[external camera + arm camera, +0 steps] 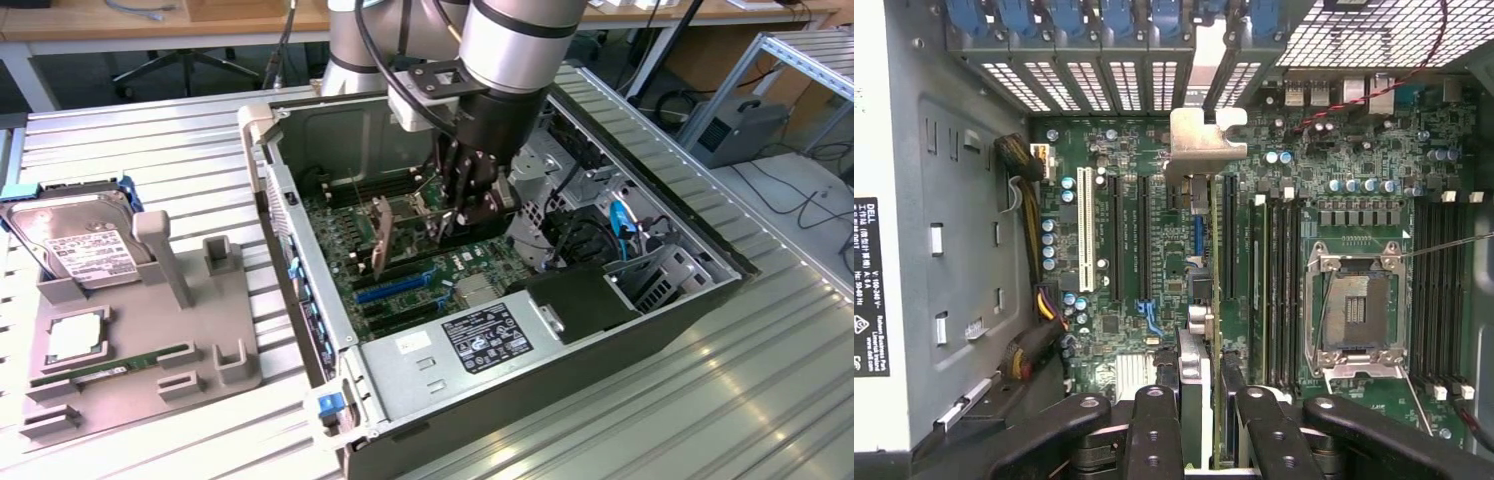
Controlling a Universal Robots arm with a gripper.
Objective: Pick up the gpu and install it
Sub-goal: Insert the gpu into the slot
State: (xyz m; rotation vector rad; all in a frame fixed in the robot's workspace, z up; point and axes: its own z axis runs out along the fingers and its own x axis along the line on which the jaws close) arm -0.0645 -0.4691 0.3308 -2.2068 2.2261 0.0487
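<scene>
Wrist view: we are gripping the gpu [1194, 330] edge-on in our tool [1199, 420], holding it over the motherboard [1154, 250] inside the open case [400, 370]. Pickup is done; we judge the seating in a slot unfinished.

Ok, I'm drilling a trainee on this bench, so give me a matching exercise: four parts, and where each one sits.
Parts:
1. gpu
2. hard drive
3. RAM stick
4. power supply

Places:
A. lying flat in the grey tray
B. between the fingers, over the motherboard
C. in a corner of the case, label up
D. propped up at the tray's far end

Pairs: 1-B, 2-D, 3-A, 4-C
</scene>
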